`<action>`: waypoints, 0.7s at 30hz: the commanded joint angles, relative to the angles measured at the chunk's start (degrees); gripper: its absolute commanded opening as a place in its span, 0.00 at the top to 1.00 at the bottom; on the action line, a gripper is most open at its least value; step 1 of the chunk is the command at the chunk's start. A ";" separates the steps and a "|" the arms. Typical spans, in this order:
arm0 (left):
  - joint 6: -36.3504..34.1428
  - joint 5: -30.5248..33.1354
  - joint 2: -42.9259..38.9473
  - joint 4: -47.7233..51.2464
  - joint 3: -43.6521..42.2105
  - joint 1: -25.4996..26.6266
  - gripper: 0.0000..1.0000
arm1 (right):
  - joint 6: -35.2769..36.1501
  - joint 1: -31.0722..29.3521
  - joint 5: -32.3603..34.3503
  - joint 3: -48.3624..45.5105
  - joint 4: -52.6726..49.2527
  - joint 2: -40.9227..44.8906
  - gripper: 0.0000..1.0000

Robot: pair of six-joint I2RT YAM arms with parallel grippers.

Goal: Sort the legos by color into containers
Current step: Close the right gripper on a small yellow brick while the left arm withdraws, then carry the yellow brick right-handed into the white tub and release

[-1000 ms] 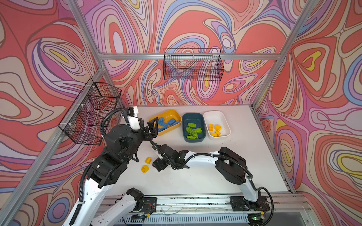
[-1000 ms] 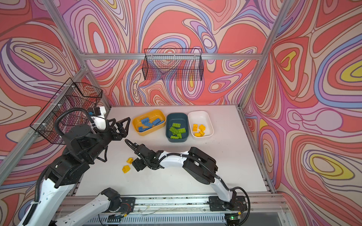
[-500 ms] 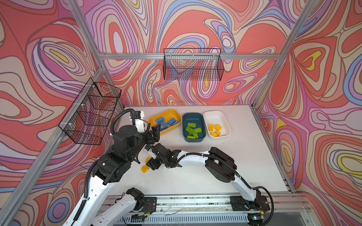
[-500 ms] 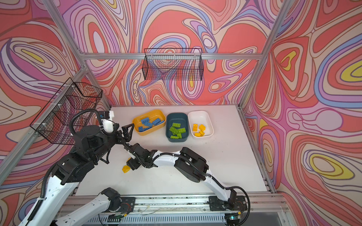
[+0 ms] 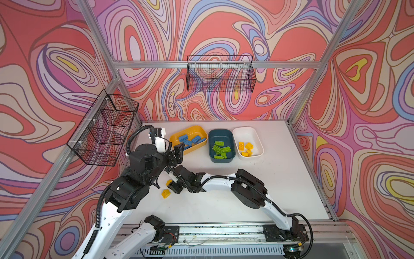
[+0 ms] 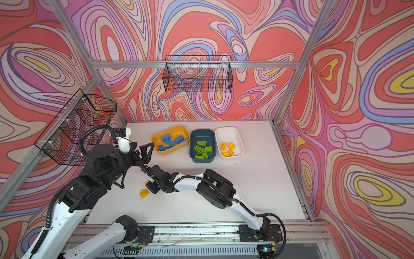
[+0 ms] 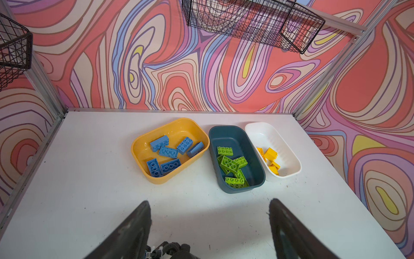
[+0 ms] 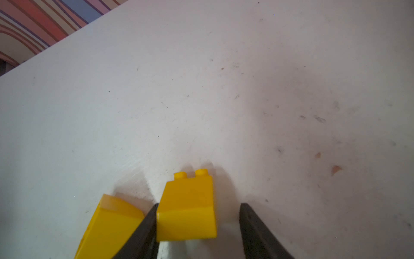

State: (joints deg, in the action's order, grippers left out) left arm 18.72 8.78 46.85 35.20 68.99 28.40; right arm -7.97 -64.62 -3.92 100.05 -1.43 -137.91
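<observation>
In both top views the right pincer reaches across to the left half of the white desk, low over a small yellow brick. A second yellow brick lies loose just beside it, toward the near edge. The left pincer hangs above them, jaws apart and empty, near the yellow tub of blue bricks. The teal tub holds green bricks. The white tub, holding yellow pieces, sits right beside it at the far side.

Left wrist view: the left pincer's fingers stand wide, with bare desk between them and all three tubs ahead.

Right wrist view: the yellow brick sits between the right pincer's fingers, its studs pointing away from the camera. One finger touches its side and the other stands clear of it, so the jaws are apart, not clamped. The second yellow brick lies just outside the touching finger. The right arm is plainly nearer, and closing should grip the brick across its short width.
</observation>
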 commanded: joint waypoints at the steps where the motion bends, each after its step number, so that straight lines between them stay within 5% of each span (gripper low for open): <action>1: 0.33 -0.71 -0.60 2.96 0.78 -0.19 0.18 | 1.29 -0.07 -0.40 1.53 0.49 -2.36 0.47; 8: 0.44 0.01 -1.19 4.13 1.32 -0.28 0.18 | 1.38 -0.07 -0.55 2.62 0.90 -3.00 0.61; 12: 0.68 0.01 -0.97 4.30 1.50 -0.28 0.18 | 0.38 -0.07 0.04 0.99 2.12 -1.27 0.76; 21: 3.75 -3.75 0.49 1.94 2.10 -0.28 0.18 | -4.74 -0.07 0.07 -12.95 9.13 10.11 0.78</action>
State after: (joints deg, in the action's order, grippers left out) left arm 20.95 6.98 46.70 37.87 69.34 28.40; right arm -10.70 -64.60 -3.95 90.65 4.45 -133.23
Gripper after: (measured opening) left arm 0.819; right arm 0.319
